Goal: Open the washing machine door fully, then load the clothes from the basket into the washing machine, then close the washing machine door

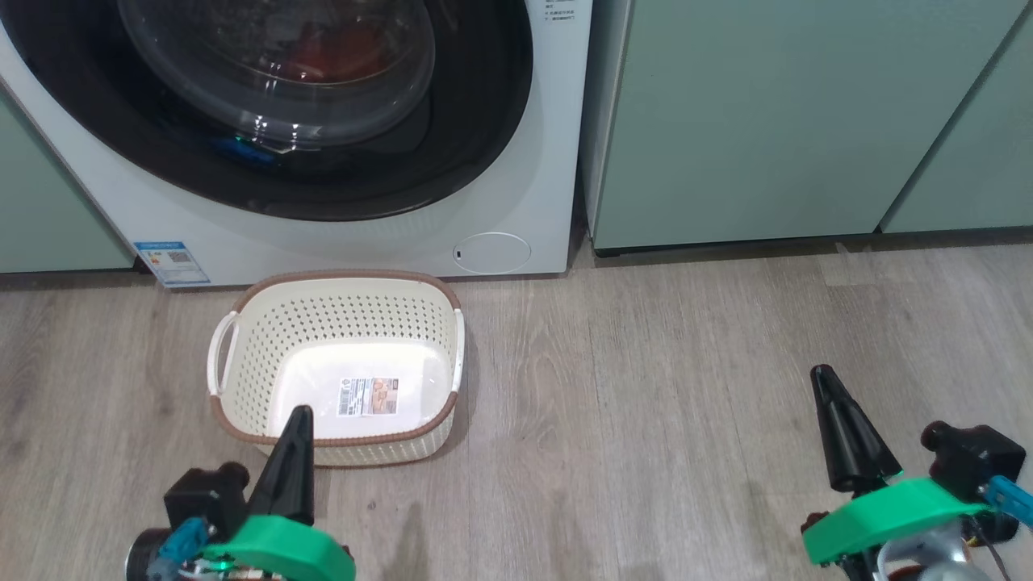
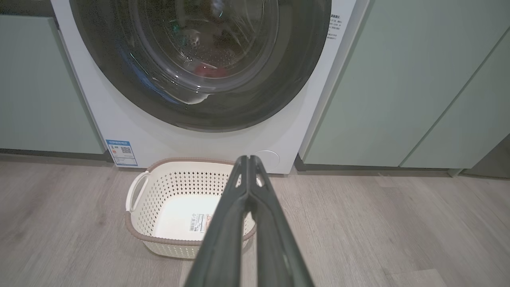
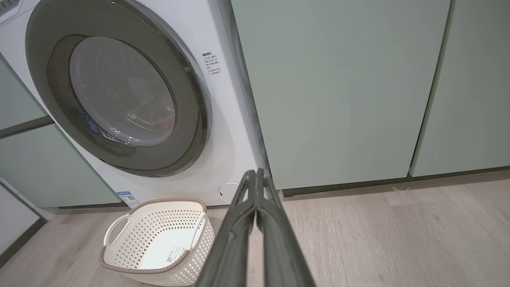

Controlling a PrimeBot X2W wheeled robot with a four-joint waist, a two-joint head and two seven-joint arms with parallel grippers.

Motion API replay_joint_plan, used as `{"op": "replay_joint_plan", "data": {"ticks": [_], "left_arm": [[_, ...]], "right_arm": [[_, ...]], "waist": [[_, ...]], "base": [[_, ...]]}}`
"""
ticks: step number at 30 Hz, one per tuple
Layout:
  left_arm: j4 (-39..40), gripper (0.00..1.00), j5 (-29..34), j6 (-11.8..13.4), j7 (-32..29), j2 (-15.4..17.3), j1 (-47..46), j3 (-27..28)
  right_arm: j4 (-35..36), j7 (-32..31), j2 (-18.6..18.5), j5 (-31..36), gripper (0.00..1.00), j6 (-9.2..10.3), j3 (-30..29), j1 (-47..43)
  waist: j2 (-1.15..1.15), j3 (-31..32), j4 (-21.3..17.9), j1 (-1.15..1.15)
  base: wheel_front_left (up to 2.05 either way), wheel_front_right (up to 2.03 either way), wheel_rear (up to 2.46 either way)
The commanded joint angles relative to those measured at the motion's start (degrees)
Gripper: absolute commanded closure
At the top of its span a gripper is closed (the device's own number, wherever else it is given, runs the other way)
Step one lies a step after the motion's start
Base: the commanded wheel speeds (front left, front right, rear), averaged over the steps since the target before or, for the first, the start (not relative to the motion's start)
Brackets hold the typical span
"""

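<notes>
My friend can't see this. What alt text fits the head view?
An empty cream perforated basket sits on the wood-look floor before a white washing machine whose round black-rimmed door is closed, red clothes showing through its glass. The left gripper and right gripper rest low, fingers shut, holding nothing.
</notes>
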State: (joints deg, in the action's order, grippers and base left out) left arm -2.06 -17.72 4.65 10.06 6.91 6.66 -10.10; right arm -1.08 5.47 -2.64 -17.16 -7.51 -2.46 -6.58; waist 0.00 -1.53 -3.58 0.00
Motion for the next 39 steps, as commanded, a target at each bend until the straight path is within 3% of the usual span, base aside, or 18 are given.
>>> {"op": "replay_joint_plan", "data": {"ticks": [1,39], "left_arm": [[1.56,1.0,-1.91,-0.51,-0.28,0.25,-1.92,0.72],[-2.98,1.0,-25.94,-4.28,-4.32,-0.08,-5.45,4.34]], "right_arm": [[1.53,-0.27,-0.34,-2.15,1.0,0.0,0.05,1.51],[-3.04,-2.75,-1.41,-26.38,1.0,0.01,0.26,5.04]], "waist": [[0.0,0.02,0.06,0.0],[0.0,0.45,1.17,0.0]], "base": [[0.0,0.0,0.0],[0.0,0.0,0.0]]}}
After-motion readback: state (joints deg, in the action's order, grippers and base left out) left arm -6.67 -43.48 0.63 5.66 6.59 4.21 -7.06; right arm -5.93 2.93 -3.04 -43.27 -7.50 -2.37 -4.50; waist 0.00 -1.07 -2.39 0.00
